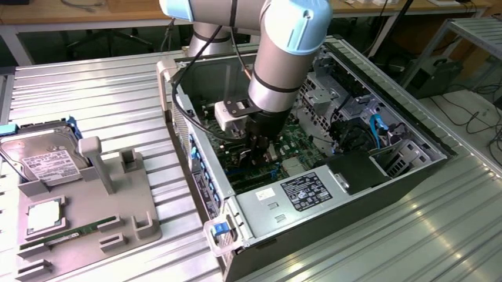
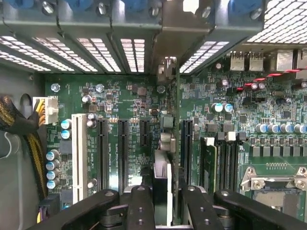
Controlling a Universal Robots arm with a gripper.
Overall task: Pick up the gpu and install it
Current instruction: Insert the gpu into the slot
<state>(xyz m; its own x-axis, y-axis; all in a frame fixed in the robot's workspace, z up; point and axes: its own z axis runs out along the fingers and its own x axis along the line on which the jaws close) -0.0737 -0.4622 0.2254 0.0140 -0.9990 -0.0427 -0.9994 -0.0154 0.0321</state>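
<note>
Gripper (image 2: 162,201) fingers are closed on the gpu (image 2: 163,177), holding the card edge-on so that its thin green board and silver metal part stand upright between the black fingers (image 2: 140,206). In the wrist view the card hangs over the green motherboard (image 2: 129,103), lined up along the row of long black expansion slots (image 2: 123,153) — whether its lower edge already touches a slot I cannot tell.

In the exterior view the gripper (image 1: 259,154) reaches down inside the open computer case (image 1: 377,176), the arm (image 1: 278,59) rising out above it. The case lies on its side on a ribbed metal table (image 1: 94,94). Well apart, toward the exterior view's left, a grey holder tray (image 1: 117,205) sits on the table with a hard drive (image 1: 43,155) at its far corner, a processor (image 1: 46,212) beside a narrow memory stick (image 1: 79,231).
</note>
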